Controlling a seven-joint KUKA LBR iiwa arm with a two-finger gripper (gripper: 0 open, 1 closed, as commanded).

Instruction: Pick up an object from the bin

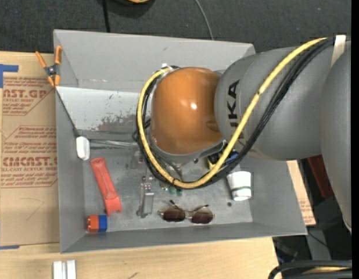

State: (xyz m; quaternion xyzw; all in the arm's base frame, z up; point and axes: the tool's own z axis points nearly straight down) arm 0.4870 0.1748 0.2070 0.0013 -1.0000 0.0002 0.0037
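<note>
The grey metal bin (168, 237) held, at lower left, a small blue-and-orange block (97, 223). At lower centre lay brown-lensed sunglasses (187, 215), their long axis running left to right across the frame. The gripper (146, 197) stood just left of them and slightly above, apart. Nothing was seen in its hold, and whether it was open or closed could not be told. The sunglasses were judged its nearest candidate. Further left, a red plastic bar (105, 185) slanted from upper left to lower right. A white plastic cylinder (240, 185) lay at right, and a small white piece (82, 147) at middle left.
</note>
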